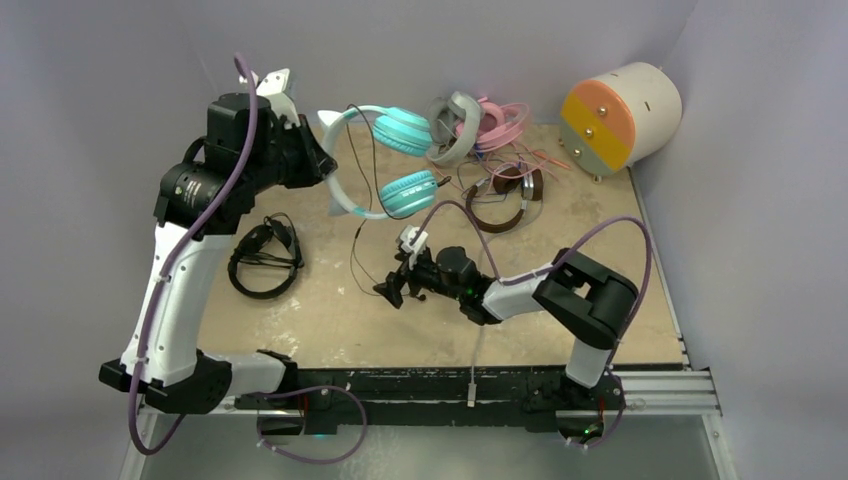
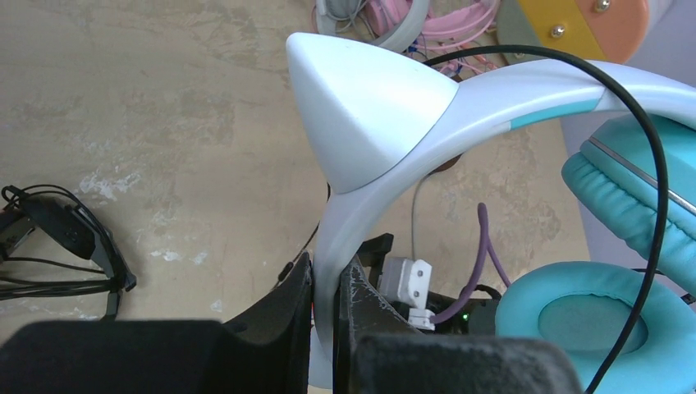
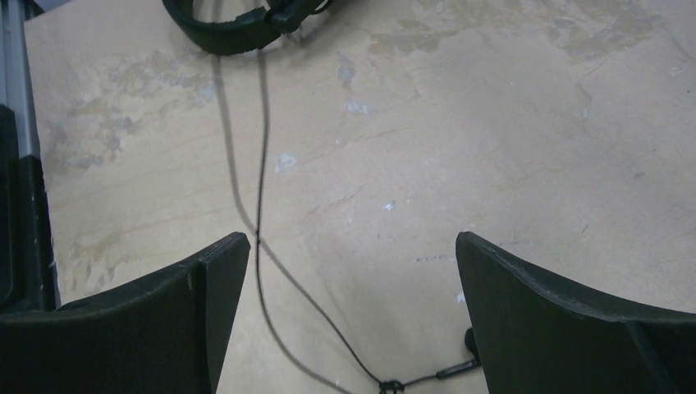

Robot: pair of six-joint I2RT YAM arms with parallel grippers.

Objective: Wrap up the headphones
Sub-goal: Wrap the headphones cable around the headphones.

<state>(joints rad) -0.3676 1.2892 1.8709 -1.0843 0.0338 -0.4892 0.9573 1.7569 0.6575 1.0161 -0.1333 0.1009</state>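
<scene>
The teal-and-white headphones [image 1: 405,190] hang above the table, their white cat-ear headband [image 2: 369,123] pinched in my left gripper [image 2: 330,287], which is shut on it at the back left [image 1: 318,160]. Their thin black cable [image 1: 358,240] drops to the table and runs toward my right gripper [image 1: 392,288]. In the right wrist view that gripper [image 3: 353,246] stands wide open just above the board. The cable [image 3: 261,164] passes close to its left finger, and the plug end [image 3: 455,369] lies by its right finger. Nothing is held between these fingers.
A black pair [image 1: 265,258] with bundled cable lies at the left. Grey-white [image 1: 455,125], pink [image 1: 500,122] and brown-and-silver [image 1: 505,200] pairs lie tangled at the back. A cream cylinder with an orange-and-yellow face [image 1: 618,115] sits in the back right corner.
</scene>
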